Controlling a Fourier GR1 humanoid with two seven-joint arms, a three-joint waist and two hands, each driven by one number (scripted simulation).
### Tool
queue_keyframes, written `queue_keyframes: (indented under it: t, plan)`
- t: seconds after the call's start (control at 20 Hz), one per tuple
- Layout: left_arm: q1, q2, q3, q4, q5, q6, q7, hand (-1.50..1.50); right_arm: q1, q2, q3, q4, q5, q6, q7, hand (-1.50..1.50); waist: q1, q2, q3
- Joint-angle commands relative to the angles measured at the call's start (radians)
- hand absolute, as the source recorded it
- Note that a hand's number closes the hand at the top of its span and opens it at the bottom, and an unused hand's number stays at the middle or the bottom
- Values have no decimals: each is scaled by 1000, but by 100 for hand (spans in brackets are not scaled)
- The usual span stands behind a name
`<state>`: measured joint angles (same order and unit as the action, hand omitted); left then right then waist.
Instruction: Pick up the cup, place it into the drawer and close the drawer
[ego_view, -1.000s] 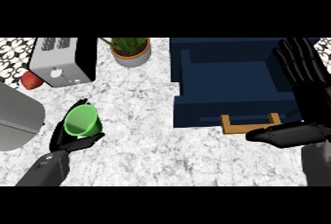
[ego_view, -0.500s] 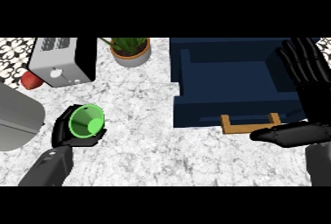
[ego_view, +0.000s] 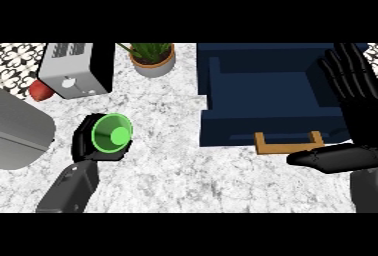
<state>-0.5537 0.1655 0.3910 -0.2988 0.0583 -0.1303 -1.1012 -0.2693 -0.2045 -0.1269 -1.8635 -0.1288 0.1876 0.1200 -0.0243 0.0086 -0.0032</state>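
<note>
The left hand (ego_view: 87, 141) has its fingers curled round the green cup (ego_view: 111, 134), which is tipped so its mouth faces up toward the view, well to the left of the open navy drawer (ego_view: 251, 130). The right hand (ego_view: 353, 85) rests open with fingers straight at the drawer's right side, just above its wooden handle (ego_view: 289, 142). Judging by this, the pick-up looks done; carrying the cup across to the drawer, setting it inside and pushing the drawer shut are all left.
</note>
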Motion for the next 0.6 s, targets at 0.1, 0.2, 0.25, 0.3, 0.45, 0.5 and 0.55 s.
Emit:
queue_keyframes:
  t: [0.1,0.2,0.25,0.3,0.45,0.5,0.55]
  plan:
    - [-62,-42,-69,-99,-26,-86,-11,150,-17,-30,-34,23,-3,6,9,-150,24,-11,3]
    - [-111,-70,-97,-137,-41,-53,16,150,-5,9,-2,15,22,-24,7,-150,23,-11,3]
    - [-138,-69,-92,-164,-28,-39,56,150,-74,-64,-66,47,-35,17,46,-150,27,-12,4]
    - [-90,-97,-110,-229,-26,-39,49,150,1,-9,-32,58,12,0,-42,-150,37,-15,5]
    - [-231,-142,-136,-293,-22,28,234,150,33,-19,-30,9,-1,11,-9,-150,29,-20,5]
    - [-221,-103,-142,-335,-18,-8,257,150,2,-8,-3,-6,20,-11,30,-150,33,-18,4]
    - [-241,-162,-174,-334,-17,32,268,150,29,-21,-42,57,6,21,-62,-150,28,-15,5]
